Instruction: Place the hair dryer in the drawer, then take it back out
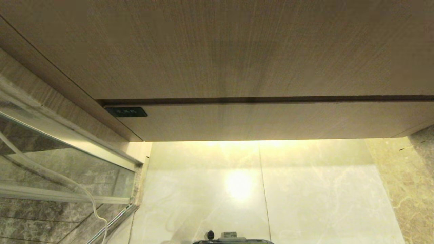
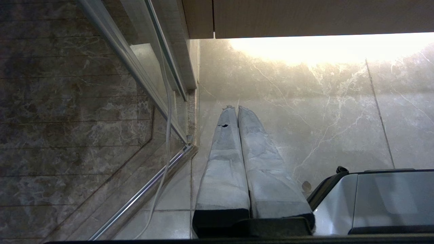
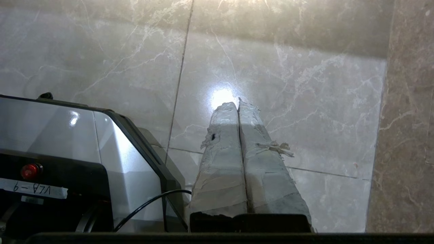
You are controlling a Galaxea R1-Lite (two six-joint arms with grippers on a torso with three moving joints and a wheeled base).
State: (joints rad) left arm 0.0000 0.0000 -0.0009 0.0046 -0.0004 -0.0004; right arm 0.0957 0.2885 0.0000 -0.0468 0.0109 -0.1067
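The drawer [image 1: 271, 120] is pushed in, its flat wood-grain front carrying a small dark label [image 1: 126, 112] at the left end. The hair dryer itself is out of view; only a white cord [image 1: 86, 196] hangs down at the left by the glass. My left gripper [image 2: 236, 109] is shut and empty, pointing down over the pale floor beside the robot base. My right gripper [image 3: 238, 103] is also shut with nothing in it, low over the floor tiles. Neither arm shows in the head view.
A taller wood-grain panel [image 1: 217, 47] sits above the drawer. A glass shower partition with a metal frame [image 1: 67, 159] stands at the left. The robot's silver base [image 3: 84, 149] lies between the arms. A brown marble strip [image 1: 407, 183] borders the right.
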